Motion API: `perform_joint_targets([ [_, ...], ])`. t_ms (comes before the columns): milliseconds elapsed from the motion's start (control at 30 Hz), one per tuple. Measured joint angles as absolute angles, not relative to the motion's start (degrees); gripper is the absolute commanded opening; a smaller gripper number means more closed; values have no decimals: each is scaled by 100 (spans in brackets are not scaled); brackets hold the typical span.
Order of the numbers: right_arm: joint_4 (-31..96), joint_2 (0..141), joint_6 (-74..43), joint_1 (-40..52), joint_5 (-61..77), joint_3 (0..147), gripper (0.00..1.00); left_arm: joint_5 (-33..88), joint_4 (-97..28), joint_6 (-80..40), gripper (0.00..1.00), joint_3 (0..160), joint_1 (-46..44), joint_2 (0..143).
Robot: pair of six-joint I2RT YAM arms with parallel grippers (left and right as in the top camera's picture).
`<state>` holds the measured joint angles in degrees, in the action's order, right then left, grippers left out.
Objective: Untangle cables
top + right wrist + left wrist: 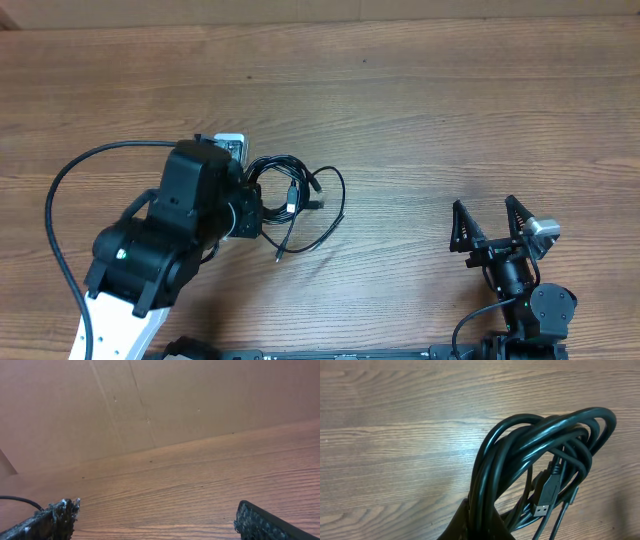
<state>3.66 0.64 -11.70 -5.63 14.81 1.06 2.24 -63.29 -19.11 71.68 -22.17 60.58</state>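
Observation:
A bundle of black cables [295, 200] hangs coiled in loops above the wooden table, left of centre. In the left wrist view the coil [540, 455] fills the right half, with a USB plug [546, 494] hanging in its loops. My left gripper [481, 522] is shut on several strands of the coil at its near end; in the overhead view it [250, 205] sits at the coil's left edge. My right gripper [487, 222] is open and empty at the right front of the table, its fingertips [155, 515] wide apart over bare wood.
The left arm's own black cable [60, 190] arcs over the table at the far left. A brown cardboard wall [150, 400] stands behind the table's far edge. Bare wood [400, 120] lies between the two arms.

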Motion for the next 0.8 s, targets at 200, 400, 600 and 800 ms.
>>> perform_joint_targets([
  [200,366,64,-1221,-563,1616,106,100,635,-6326,-1754,4,7168,-2217,6023],
  [400,360,64,-2469,-563,2821,106,100,1052,-6326,-1629,4,7168,-2217,6023],
  [600,585,64,-4285,-565,4849,106,100,1164,-6326,-1522,4,7168,-2217,6029],
  [800,690,64,-5686,-563,6458,106,100,1194,-6326,-1437,4,7168,-2217,6169],
])
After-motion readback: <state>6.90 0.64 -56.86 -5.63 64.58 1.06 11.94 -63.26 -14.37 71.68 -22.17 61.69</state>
